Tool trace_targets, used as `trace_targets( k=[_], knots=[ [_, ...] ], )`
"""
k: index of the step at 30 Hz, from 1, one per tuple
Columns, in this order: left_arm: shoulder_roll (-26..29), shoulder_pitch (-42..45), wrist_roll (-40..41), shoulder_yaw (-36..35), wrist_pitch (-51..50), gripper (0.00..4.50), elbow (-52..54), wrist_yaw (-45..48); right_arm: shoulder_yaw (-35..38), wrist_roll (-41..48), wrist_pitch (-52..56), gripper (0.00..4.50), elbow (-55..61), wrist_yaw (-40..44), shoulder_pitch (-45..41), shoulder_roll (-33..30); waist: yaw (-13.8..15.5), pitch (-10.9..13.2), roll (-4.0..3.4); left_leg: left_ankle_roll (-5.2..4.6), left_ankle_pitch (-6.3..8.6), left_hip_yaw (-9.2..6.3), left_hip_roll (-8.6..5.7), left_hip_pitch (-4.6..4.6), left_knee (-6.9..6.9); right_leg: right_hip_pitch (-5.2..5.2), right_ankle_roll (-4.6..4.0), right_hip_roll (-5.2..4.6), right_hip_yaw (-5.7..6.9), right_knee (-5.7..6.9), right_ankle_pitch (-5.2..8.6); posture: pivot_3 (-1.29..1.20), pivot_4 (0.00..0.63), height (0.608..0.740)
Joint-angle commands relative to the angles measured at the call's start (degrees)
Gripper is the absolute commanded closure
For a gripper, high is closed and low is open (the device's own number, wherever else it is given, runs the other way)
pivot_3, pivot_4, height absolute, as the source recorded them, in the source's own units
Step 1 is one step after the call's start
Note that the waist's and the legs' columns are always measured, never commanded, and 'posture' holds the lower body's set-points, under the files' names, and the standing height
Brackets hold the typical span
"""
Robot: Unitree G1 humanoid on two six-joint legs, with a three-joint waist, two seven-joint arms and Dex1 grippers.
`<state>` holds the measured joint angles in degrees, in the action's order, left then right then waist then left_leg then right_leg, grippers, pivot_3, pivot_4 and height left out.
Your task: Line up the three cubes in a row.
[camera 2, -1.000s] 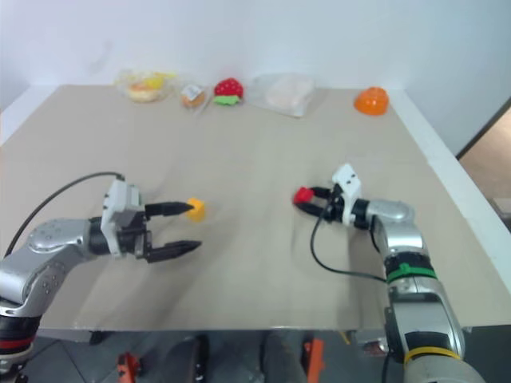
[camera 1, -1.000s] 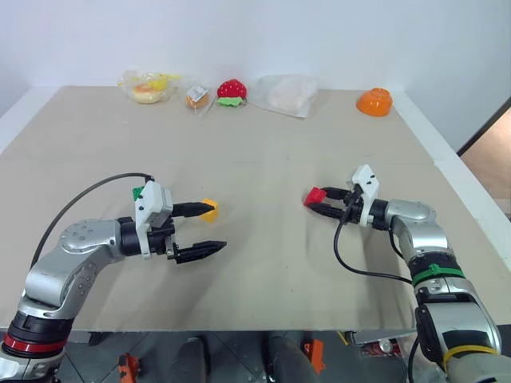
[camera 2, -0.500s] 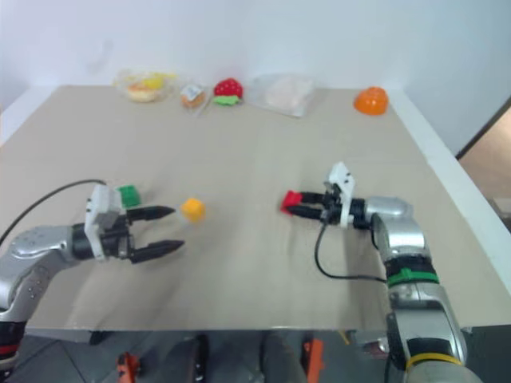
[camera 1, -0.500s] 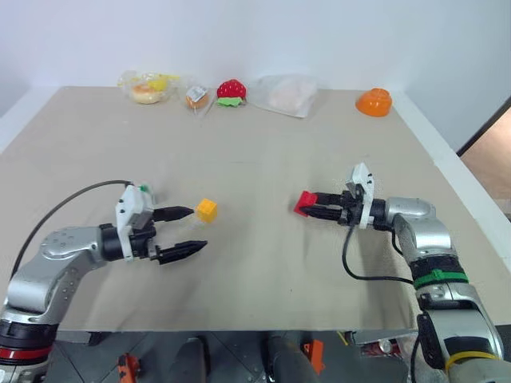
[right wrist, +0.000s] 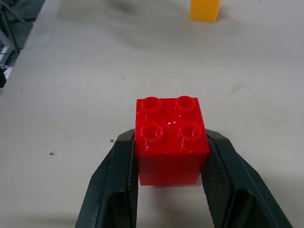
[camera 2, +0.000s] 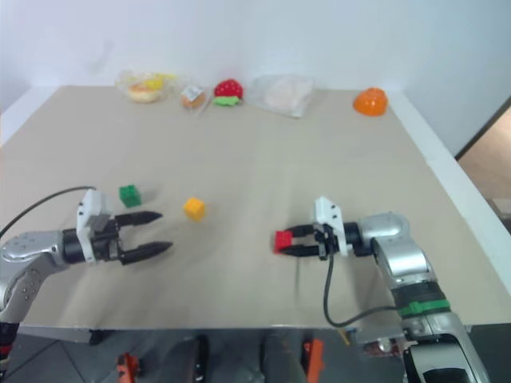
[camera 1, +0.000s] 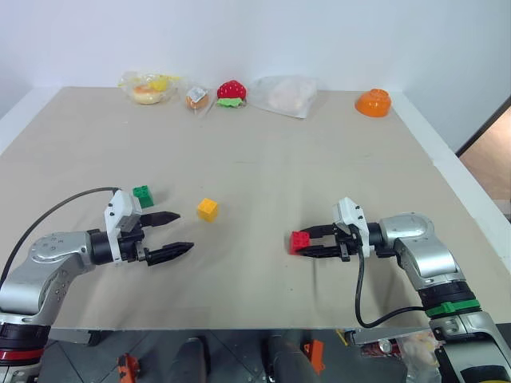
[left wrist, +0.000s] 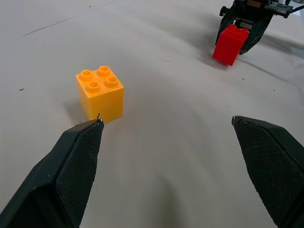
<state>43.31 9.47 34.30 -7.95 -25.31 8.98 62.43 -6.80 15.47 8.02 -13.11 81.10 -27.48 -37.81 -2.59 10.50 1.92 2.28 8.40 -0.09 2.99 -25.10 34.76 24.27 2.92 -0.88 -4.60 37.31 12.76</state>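
- Beige and matte, the bench [camera 1: 263, 152] runs back to a plain white wall, with a strip of brown floor past its right edge
- Head views, back edge: a crinkled bag with yellow food [camera 1: 147, 86], a small wrapped snack [camera 1: 196, 97], a red toy strawberry [camera 1: 231, 92], a clear plastic bag [camera 1: 285, 95] and an orange bowl [camera 1: 374, 102] turned upside down sit in a loose line, well apart from the blocks
- Head views, left side: the left gripper [camera 1: 169, 233] lies low over the bench pointing toward the middle, its fingers spread wide with nothing between them; the green cube [camera 1: 144, 195] sits on the bench just behind this gripper's white housing, and the yellow-orange cube [camera 1: 207, 209] stands a little ahead of the upper fingertip, not touched
- Head views, right side: the right gripper [camera 1: 313, 242] points toward the left arm, its fingers clenched on the red cube [camera 1: 300, 241], which is low at the bench surface nearer the front edge than the other two blocks
- Left wrist view: both black fingers [left wrist: 76, 166] rise wide apart; the yellow-orange cube [left wrist: 99, 93] stands studs up just past one fingertip, and farther off the red cube [left wrist: 230, 44] is pinched by the other arm's dark fingers
- Right wrist view: the red cube [right wrist: 169, 137] is clamped studs up between the two fingers [right wrist: 116, 185], pressed on its two opposite sides; the yellow-orange cube [right wrist: 204, 10] shows farther ahead on the bench
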Motion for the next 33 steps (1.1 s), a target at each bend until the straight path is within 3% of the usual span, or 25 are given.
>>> trace_targets(
  k=[1, 7, 8, 15, 21, 26, 33],
  knots=[
    [0.6, -0.2, 0.7, -2.2, 0.7, 0.00, 0.1, 0.7, 0.2, 0.1, -0.4, 2.23, -0.7, 0.3, -1.5, -0.5, 0.0, 0.0, 0.00, 0.00, 0.00, 0.00, 0.00, 0.00, 0.00, 0.00, 0.00, 0.00, 0.00, 0.00, 0.00, 0.00, 0.150, 0.740],
    [0.5, -1.0, -0.3, -2.2, 1.0, 0.00, -0.4, 1.0, 0.0, -1.3, -3.1, 0.16, -2.5, -1.1, -2.4, 0.3, 0.0, 0.0, 0.00, 0.00, 0.00, 0.00, 0.00, 0.00, 0.01, 0.00, 0.01, 0.00, 0.00, 0.00, -0.01, 0.00, 0.150, 0.740],
    [0.5, -1.3, -0.6, -2.1, 1.2, 0.00, -0.4, 0.9, 0.2, -1.6, -3.9, 0.04, -2.7, -1.4, -2.4, 0.2, 0.0, 0.0, 0.00, 0.00, 0.00, 0.00, 0.00, 0.00, 0.01, -0.01, 0.01, 0.00, 0.00, 0.01, 0.00, 0.00, 0.150, 0.740],
    [0.3, -1.9, -9.1, 1.0, 5.1, 0.00, -4.6, -2.7, 7.4, 5.6, 1.0, 0.04, -0.2, 3.4, -6.8, -7.5, 0.0, 0.0, -0.03, 0.00, 0.00, 0.04, -0.02, 0.00, 0.02, 0.00, 0.02, -0.04, -0.02, 0.00, 0.01, 0.00, 0.150, 0.740],
    [-4.9, 2.2, -11.9, 2.6, 4.6, 0.00, -7.9, -9.0, 16.1, 15.7, 10.1, 0.04, 2.2, -1.4, -18.4, -8.4, 0.0, 0.0, -0.04, -0.01, -0.01, 0.06, 0.03, 0.03, 0.04, 0.02, -0.04, -0.03, 0.00, 0.02, -0.09, 0.00, 0.150, 0.740],
    [-10.3, 6.1, -12.5, 4.8, 3.4, 0.00, -9.0, -12.6, 14.6, 17.7, 13.7, 0.04, 11.1, -4.2, -13.9, -6.1, 0.1, -0.1, 0.13, 0.02, 0.02, -0.06, 0.06, -0.01, -0.01, -0.07, 0.04, 0.03, 0.08, 0.03, 0.05, 0.00, 0.150, 0.740],
    [-14.3, 9.8, -13.5, 7.4, 1.6, 0.00, -10.3, -15.2, 12.9, 17.0, 14.4, 0.04, 13.8, -7.0, -10.0, -4.9, 0.1, 0.0, 0.02, 0.01, 0.02, -0.05, -0.07, -0.08, 0.07, -0.05, 0.43, -0.02, -0.02, 0.03, -0.14, 0.00, 0.150, 0.740]
  ],
)
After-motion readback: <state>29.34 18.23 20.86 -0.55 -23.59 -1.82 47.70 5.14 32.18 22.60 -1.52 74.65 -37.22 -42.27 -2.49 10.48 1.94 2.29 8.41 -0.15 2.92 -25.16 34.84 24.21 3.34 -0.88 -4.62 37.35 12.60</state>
